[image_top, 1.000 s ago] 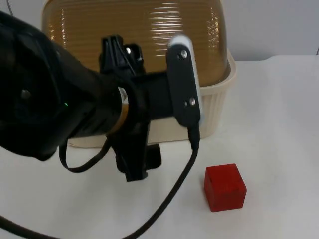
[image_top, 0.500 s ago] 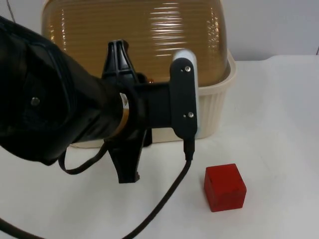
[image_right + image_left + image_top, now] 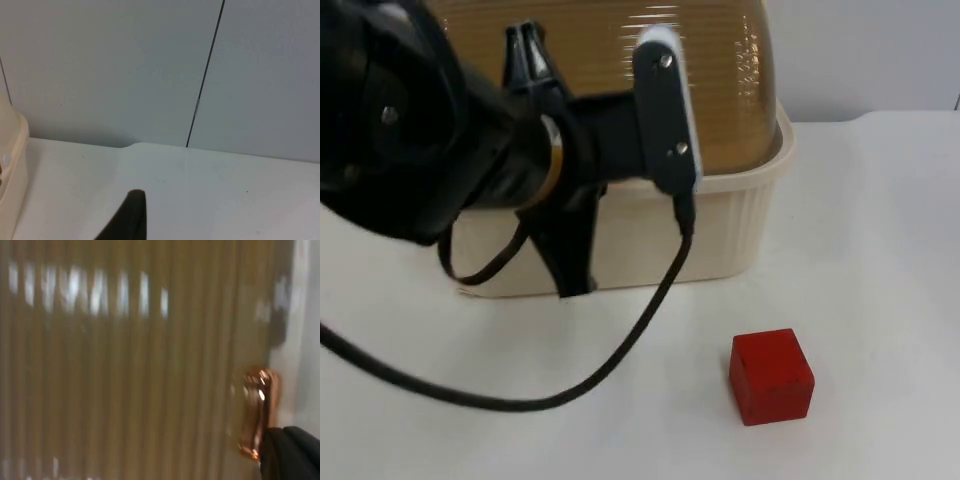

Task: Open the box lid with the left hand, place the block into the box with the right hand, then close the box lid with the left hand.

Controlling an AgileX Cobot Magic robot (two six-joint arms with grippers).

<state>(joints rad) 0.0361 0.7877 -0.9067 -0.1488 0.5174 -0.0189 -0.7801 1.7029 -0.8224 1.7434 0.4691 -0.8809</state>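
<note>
Left claw [image 3: 545, 180]: over the front of the box, at the lower edge of the lid; one black part hangs down past the cream front wall, another stands up against the lid; it is shut, but whether it has hold of anything, I cannot tell
Box [image 3: 740, 235]: cream ribbed tub, directly behind and under the left claw, at the far side of the table
Lid [image 3: 720, 90]: amber, ribbed, see-through dome, down on the box; right in front of the left claw in the left wrist view [image 3: 125, 380]
Lid handle [image 3: 257, 412]: small shiny amber knob at the lid's edge, just beside the left claw's black fingertip [image 3: 290, 452]
Block [image 3: 771, 376]: red cube on the table [image 3: 880, 300], nearer the camera than the left claw and off to its right, apart from the box
Right claw [image 3: 131, 215]: waits above bare table, facing the grey partition wall [image 3: 110, 70]; one dark fingertip visible, its opening cannot be told; a corner of the box lies beside it
</note>
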